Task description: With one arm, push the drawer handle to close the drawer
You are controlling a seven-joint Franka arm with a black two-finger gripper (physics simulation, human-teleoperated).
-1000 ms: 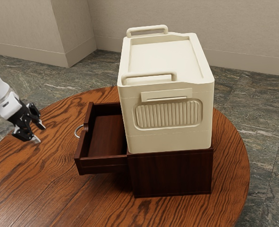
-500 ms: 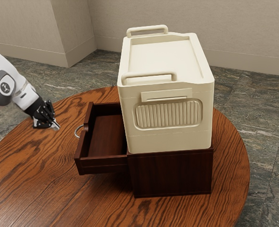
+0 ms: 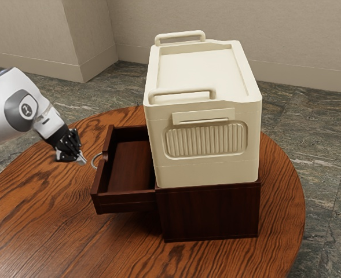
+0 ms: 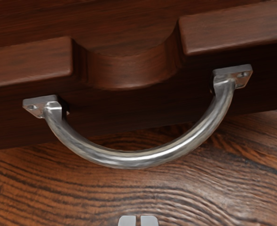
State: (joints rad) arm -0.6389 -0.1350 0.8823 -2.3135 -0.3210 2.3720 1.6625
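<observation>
Round wooden table (image 3: 37,220) beneath; the gripper (image 3: 83,161), jaws pressed together (barely a slit between them), hovers near the curved metal handle (image 4: 133,160) of the open drawer (image 3: 127,199).

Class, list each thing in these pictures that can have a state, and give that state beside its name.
Drawer: open, pulled out of the cabinet.
Drawer handle: attached to the drawer front, ungripped.
Gripper: shut, holding nothing, just short of the handle.
Cream storage box: upright, resting on the cabinet.
Cabinet: upright on the table.
</observation>
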